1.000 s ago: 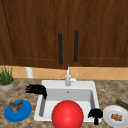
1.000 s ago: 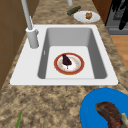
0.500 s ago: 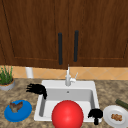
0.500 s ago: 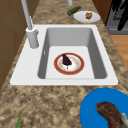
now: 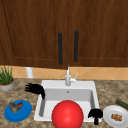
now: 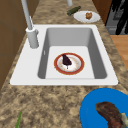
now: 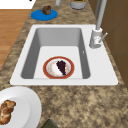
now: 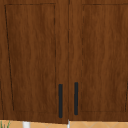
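Sink (image 5: 93, 86) of white sits set into the speckled stone counter (image 6: 57, 100), and a red-rimmed plate (image 6: 69, 63) with a dark piece of food (image 6: 66, 60) on it lies on the basin floor, about midway between the front and back walls and roughly midway between the side walls. From the front, that plate is hidden behind a large red ball (image 5: 67, 114) at the basin's near edge. The left hand (image 5: 35, 88) hangs over the sink's left rim near the back corner, its fingers spread straight and pointing left, with nothing in its hold. The right hand (image 5: 95, 114) hangs at the sink's front right corner, to the right of the red ball, with its fingers curled in and gripping nothing that can be seen. A grey faucet (image 5: 68, 78) stands at the middle of the back rim. On the counter's left end lies a blue plate (image 5: 18, 110) carrying a brown lump of food (image 5: 16, 106), with a potted plant (image 5: 6, 79) behind it. On the right end rests a white plate (image 5: 115, 116) with a brown pastry (image 5: 116, 117), and a green vegetable (image 5: 122, 103) lies just behind it. Two wooden cabinet doors (image 8: 35, 60) with dark handles (image 8: 60, 100) hang above.
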Available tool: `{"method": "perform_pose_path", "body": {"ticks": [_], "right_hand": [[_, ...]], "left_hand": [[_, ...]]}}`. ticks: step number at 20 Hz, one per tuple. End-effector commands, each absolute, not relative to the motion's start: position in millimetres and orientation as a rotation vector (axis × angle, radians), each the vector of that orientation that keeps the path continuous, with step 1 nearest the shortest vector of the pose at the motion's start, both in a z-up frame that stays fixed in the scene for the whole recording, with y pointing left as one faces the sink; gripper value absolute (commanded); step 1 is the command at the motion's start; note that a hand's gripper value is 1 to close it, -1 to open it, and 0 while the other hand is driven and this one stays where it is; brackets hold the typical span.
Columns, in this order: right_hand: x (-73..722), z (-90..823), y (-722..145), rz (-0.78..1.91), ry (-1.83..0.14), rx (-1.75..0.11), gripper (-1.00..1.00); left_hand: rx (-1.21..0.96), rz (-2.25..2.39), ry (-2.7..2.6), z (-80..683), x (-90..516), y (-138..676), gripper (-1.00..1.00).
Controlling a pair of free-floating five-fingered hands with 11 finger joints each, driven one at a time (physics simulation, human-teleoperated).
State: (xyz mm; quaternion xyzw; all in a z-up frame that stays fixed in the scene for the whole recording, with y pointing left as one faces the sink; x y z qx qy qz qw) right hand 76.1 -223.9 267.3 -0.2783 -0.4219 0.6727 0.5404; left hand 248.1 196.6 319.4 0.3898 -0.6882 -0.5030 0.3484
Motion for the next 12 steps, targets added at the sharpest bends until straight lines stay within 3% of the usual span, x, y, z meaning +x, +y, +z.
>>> {"method": "perform_pose_path", "body": {"ticks": [1,12], "right_hand": [[76,267,-224,1.599,-1.003,-0.662,0.00],[76,267,-224,1.599,-1.003,-0.662,0.00]], "left_hand": [[0.877,-1.382,-1.846,311,247,199,-1.00],[0.888,-1.406,-1.915,287,224,214,-1.00]]}}
